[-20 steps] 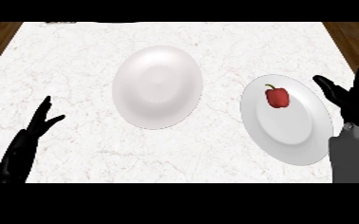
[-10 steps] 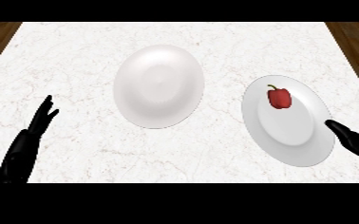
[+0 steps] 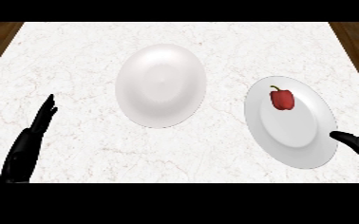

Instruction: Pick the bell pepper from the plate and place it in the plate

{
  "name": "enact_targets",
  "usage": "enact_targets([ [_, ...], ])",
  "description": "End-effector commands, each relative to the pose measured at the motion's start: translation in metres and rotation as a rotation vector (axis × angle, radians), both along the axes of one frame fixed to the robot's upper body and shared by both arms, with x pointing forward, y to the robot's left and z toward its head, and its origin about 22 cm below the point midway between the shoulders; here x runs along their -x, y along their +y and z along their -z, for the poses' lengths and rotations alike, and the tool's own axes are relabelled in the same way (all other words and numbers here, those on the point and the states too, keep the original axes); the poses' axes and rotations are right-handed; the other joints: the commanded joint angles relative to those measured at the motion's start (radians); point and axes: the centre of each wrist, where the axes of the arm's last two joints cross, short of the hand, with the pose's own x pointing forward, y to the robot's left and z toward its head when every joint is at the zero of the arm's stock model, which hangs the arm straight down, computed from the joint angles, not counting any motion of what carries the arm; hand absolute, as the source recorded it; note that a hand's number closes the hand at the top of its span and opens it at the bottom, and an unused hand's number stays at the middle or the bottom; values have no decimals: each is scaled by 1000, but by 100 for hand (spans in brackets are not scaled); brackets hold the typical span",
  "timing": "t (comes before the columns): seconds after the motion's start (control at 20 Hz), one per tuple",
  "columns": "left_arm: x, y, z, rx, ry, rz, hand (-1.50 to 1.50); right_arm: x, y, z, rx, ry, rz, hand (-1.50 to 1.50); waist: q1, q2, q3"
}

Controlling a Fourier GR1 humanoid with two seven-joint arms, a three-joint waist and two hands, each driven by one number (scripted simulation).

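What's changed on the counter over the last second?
The right hand has pulled back from beside the right plate toward the view's lower right, so only a tip shows. The bell pepper, centre plate and left hand stayed put.

A red bell pepper [image 3: 282, 99] with a green stem lies on a white plate [image 3: 308, 142]; the counter [image 3: 84, 57] is white marble with faint veins, and both hands are black.

The right hand [image 3: 346, 139] is cut off by the right edge of the view; only a dark tip is seen over the rim of the right plate [image 3: 308, 157], so the position of its fingers cannot be told.
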Motion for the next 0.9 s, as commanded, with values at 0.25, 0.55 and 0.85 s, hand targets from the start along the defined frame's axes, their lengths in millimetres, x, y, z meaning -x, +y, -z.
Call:
enact_targets([
  [0.25,-12,3,-1,16,0,9,0,-48,0,-19,100,258,-113,-150,10,2,1],
  [0.55,-10,1,-12,3,-10,14,0,-64,-12,8,173,411,-247,-150,16,2,2],
  [0.85,-4,-7,-5,3,-7,11,0,-75,-20,18,257,493,-327,-150,8,0,1],
])
